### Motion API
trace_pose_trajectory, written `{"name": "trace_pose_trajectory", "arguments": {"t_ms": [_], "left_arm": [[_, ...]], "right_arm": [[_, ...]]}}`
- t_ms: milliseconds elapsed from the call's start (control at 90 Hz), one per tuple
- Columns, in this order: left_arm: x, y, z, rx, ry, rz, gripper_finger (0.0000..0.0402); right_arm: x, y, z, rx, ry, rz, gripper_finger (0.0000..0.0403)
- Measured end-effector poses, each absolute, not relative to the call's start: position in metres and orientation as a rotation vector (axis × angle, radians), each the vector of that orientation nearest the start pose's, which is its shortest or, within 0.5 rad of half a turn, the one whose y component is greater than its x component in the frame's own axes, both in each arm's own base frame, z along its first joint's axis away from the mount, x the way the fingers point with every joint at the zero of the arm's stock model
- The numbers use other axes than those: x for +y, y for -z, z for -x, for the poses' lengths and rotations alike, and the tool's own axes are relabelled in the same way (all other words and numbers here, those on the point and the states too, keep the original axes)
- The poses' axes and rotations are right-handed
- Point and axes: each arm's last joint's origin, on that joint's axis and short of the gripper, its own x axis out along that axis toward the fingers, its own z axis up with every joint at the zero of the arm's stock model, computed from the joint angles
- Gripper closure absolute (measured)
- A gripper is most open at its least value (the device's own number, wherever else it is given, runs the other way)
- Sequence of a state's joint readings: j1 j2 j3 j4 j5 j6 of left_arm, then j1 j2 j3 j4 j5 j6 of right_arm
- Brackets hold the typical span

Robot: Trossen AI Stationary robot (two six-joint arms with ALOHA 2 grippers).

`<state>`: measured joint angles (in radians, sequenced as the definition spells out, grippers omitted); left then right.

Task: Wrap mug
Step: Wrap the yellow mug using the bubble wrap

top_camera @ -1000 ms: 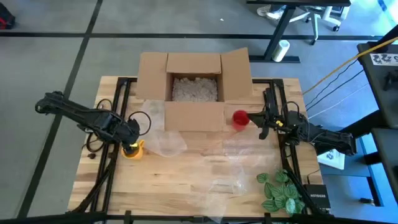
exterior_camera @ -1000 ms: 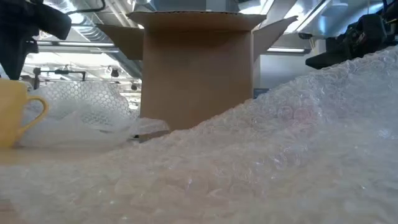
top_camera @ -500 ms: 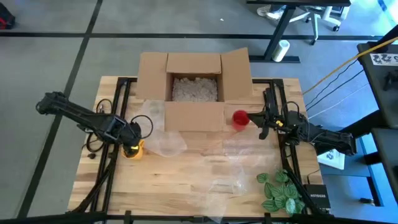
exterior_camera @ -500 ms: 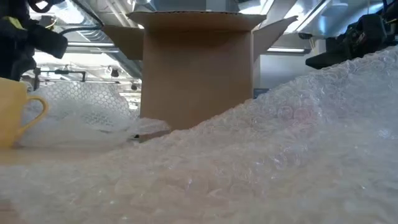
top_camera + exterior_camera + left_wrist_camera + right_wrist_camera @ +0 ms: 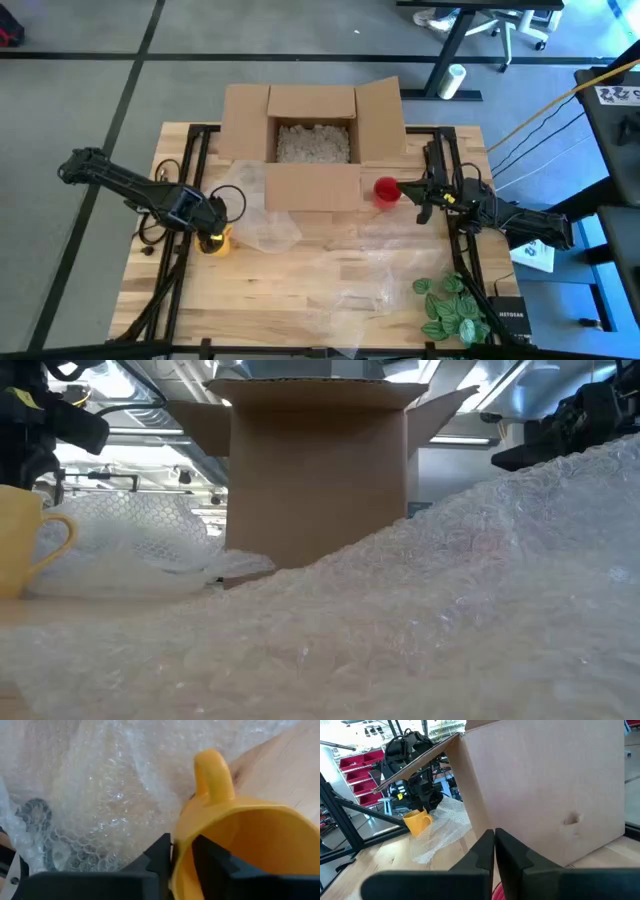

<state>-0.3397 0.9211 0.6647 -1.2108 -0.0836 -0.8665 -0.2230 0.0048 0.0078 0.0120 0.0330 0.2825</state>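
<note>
A yellow mug (image 5: 216,241) stands upright on the table at the left, its handle (image 5: 58,540) toward the bubble wrap sheet (image 5: 268,226) beside it. My left gripper (image 5: 207,229) is over the mug, shut on its wall. A red mug (image 5: 386,190) sits just right of the cardboard box (image 5: 313,140), with my right gripper (image 5: 402,189) shut at its right side. More bubble wrap (image 5: 392,250) lies over the table's middle and right. My left gripper holds the yellow mug's rim (image 5: 181,851) beside the handle, one finger (image 5: 159,854) outside the wall and one (image 5: 212,862) inside. The fingers come from above. The mug stands upright with its base on the table. My right gripper is shut at the red mug (image 5: 496,893), level from the table's right; its own fingers (image 5: 482,851) hide the place of contact, and only a sliver of red shows below them.
The open cardboard box holds packing peanuts (image 5: 313,142) at the table's far middle. A green leafy plant (image 5: 455,306) lies at the near right corner. Bubble wrap (image 5: 420,620) fills the low view's foreground. Bare wood (image 5: 290,290) shows at the near middle.
My left gripper has come down a little at the yellow mug; the mug has stayed where it was. My right arm has kept still.
</note>
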Motion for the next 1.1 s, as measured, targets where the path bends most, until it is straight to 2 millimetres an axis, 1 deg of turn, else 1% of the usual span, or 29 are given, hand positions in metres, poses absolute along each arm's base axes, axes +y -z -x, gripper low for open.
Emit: {"name": "trace_pose_trajectory", "arguments": {"t_ms": [67, 200, 389, 611, 711, 911, 1100], "left_arm": [[-0.039, -0.214, -0.118, 1.383, -0.403, 0.399, 0.0391], [-0.041, -0.214, -0.122, 1.343, -0.379, 0.415, 0.0397], [-0.042, -0.215, -0.125, 1.321, -0.360, 0.433, 0.0399], [-0.043, -0.215, -0.125, 1.346, -0.332, 0.479, 0.0400], [-0.044, -0.219, -0.126, 1.336, -0.329, 0.484, 0.0401], [-0.045, -0.231, -0.131, 1.290, -0.312, 0.484, 0.0401], [-0.049, -0.230, -0.143, 1.303, -0.330, 0.457, 0.0401]], "right_arm": [[-0.023, -0.167, -0.095, -0.051, 0.253, -0.279, 0.0402], [-0.022, -0.167, -0.095, -0.051, 0.252, -0.279, 0.0402], [-0.023, -0.167, -0.095, -0.051, 0.252, -0.279, 0.0402], [-0.022, -0.167, -0.095, -0.051, 0.252, -0.279, 0.0402], [-0.022, -0.167, -0.095, -0.051, 0.252, -0.279, 0.0402], [-0.022, -0.167, -0.095, -0.051, 0.252, -0.279, 0.0402], [-0.022, -0.167, -0.095, -0.051, 0.252, -0.279, 0.0402]]}}
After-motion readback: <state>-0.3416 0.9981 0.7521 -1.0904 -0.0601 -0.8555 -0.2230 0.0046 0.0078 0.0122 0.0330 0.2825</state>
